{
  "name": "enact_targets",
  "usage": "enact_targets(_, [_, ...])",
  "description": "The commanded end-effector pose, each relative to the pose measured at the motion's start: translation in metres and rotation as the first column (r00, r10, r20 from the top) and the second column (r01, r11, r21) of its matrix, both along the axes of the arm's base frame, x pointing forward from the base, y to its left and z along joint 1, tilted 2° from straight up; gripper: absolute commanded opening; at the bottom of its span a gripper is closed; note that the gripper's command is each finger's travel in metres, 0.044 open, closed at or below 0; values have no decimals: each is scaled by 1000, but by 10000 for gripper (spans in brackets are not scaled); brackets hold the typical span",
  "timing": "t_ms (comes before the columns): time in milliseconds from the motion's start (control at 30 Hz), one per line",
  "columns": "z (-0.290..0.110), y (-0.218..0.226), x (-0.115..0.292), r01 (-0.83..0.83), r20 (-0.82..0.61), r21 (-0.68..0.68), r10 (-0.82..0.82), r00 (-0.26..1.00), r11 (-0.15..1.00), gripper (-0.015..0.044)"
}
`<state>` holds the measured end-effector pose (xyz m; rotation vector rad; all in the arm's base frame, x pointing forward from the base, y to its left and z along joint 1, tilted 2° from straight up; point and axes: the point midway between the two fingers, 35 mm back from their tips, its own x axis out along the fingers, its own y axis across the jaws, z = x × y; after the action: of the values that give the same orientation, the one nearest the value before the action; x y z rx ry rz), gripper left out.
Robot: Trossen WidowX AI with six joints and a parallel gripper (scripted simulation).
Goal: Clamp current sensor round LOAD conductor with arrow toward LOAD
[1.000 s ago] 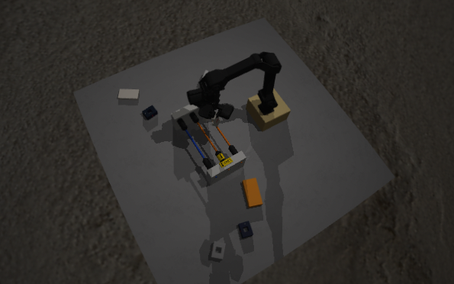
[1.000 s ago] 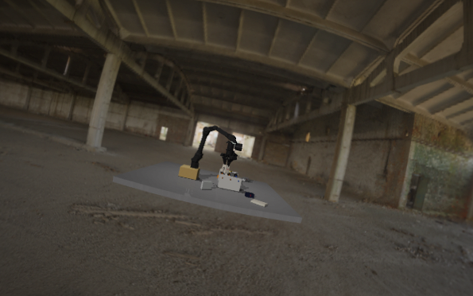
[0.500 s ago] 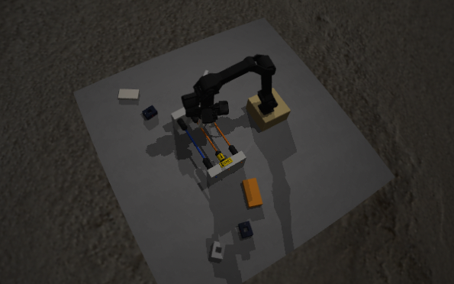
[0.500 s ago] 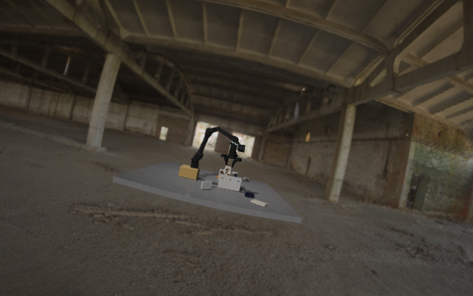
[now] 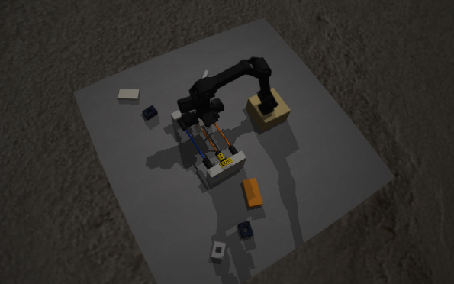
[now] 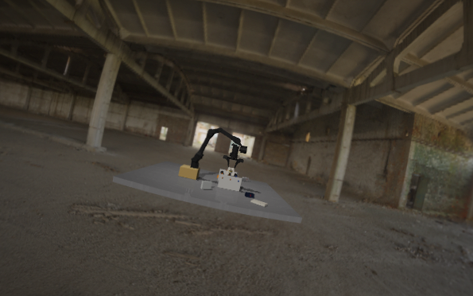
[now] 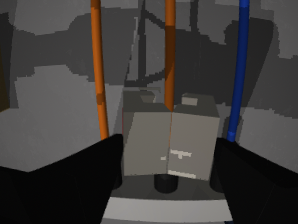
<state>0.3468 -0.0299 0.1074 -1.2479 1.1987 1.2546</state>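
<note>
Gripper (image 7: 169, 163) clenched on grey sensor (image 7: 170, 145), held directly above middle orange conductor (image 7: 169, 30) (long axis running straight ahead), not yet seated.
</note>
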Motion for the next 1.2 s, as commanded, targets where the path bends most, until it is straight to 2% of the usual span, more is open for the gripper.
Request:
enact_targets(0, [-1,0,3,-27,7,1,27,1000,1000,0])
enact_targets(1167, [-51,0,2,-22,5,0,22,1000,1000,0])
